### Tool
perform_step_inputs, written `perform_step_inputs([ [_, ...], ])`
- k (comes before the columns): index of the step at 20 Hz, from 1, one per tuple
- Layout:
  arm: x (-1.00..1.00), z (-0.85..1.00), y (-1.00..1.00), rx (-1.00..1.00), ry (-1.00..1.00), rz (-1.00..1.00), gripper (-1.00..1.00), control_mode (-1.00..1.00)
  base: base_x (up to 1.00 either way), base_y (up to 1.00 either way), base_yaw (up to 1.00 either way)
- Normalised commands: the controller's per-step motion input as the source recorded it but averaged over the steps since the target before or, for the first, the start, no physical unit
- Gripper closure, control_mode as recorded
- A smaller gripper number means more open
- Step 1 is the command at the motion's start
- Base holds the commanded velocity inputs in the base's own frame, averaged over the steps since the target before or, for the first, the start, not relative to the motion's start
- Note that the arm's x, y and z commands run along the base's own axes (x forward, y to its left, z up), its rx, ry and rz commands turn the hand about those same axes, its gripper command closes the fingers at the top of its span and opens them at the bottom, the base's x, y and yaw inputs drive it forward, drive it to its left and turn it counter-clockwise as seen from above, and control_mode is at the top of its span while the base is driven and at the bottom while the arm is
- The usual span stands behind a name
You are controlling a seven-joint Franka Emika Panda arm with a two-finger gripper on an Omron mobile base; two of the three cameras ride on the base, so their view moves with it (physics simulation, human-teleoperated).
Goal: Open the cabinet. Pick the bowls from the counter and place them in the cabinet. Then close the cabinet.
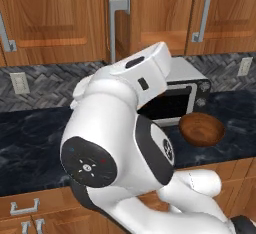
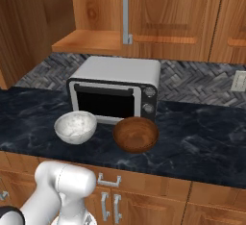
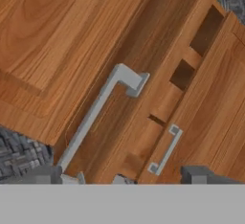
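Note:
One door of the cabinet (image 2: 163,12) stands swung out, and its wooden shelf (image 2: 86,41) shows in the right base view. My gripper (image 3: 122,175) is open just below the silver bar handle (image 3: 95,117) of the near door, with nothing between its fingers. A second handle (image 3: 165,149) shows farther off. The whitish speckled bowl (image 2: 75,127) and the dark wooden bowl (image 2: 136,133) sit side by side on the black counter (image 2: 202,137), in front of the toaster oven. The wooden bowl (image 1: 201,129) also shows to the right of my arm in the left base view.
A silver toaster oven (image 2: 115,92) stands on the counter against the tiled wall, right under the cabinet. Wall outlets (image 1: 20,83) sit on the backsplash. Low drawers with small handles (image 2: 109,181) run below the counter's edge. My arm blocks the centre of the left base view.

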Motion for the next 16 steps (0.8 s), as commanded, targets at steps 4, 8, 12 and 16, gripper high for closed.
perform_step_inputs([
  [4,-0.26,0.04,-1.00,0.00,0.00,0.00,-1.00,-1.00,0.00,0.00,0.00],
  [8,-0.01,-0.14,-1.00,0.03,0.00,0.00,-1.00,-1.00,0.00,0.00,0.00],
  [12,-0.06,-0.17,-1.00,0.06,-0.02,0.00,-1.00,-1.00,0.00,0.00,0.00],
  [16,-0.14,-0.07,-1.00,0.08,-0.07,0.00,-1.00,-1.00,0.00,0.00,0.00],
])
